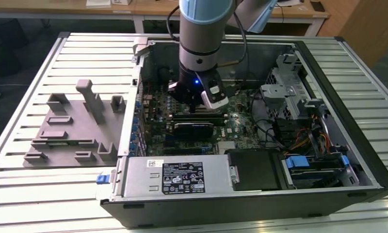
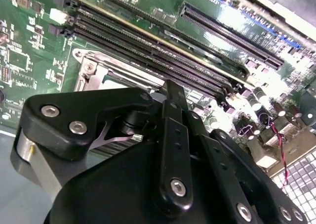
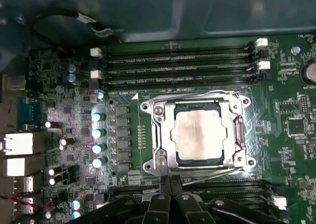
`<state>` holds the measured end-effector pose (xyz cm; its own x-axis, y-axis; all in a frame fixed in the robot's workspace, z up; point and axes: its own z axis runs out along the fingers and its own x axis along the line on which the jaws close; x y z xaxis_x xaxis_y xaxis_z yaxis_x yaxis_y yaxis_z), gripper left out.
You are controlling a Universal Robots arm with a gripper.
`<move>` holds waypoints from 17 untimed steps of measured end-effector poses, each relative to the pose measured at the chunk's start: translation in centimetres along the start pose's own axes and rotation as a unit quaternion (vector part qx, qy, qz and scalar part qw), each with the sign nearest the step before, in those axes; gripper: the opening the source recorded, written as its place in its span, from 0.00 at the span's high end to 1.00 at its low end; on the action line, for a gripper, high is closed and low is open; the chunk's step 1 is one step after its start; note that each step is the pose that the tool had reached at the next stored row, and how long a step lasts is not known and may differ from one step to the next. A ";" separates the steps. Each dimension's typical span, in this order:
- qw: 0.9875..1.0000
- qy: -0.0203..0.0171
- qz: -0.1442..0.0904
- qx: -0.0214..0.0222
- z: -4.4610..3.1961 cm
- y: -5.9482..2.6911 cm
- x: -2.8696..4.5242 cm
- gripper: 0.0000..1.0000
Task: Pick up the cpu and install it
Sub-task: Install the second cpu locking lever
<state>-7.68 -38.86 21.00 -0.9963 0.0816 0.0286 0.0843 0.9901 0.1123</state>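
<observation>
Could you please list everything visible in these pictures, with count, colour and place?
cpu: one, silvery-grey top, seated in the socket on the motherboard, in the first wrist view.
socket frame: one, silvery metal, around the cpu.
motherboard: one, green, floor of the open case.
memory slots: several, black, in rows on both sides of the socket.
computer case: one, black, lying open on the table.
power supply: one, grey, near edge of the case.
fixture tray: one, grey, on the table at the exterior view's left of the case.
table: one, pale slatted metal.
robot arm: one, grey and blue, reaching down into the case.
pincer: one, black, beside the socket.
</observation>
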 end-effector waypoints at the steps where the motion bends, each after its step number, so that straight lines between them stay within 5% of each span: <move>1: 1.000 0.000 0.000 -0.004 0.02 -0.14 0.04 0.89; 8: 1.000 0.002 -0.001 -0.024 0.42 -1.14 0.54 0.89; 13: 0.999 0.004 -0.003 -0.043 0.75 -1.48 1.02 0.89; 17: 0.999 0.005 -0.005 -0.048 1.13 -1.53 1.11 0.89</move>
<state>-8.93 -40.16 19.74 -0.9968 0.0710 0.0362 0.0769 0.9754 0.2068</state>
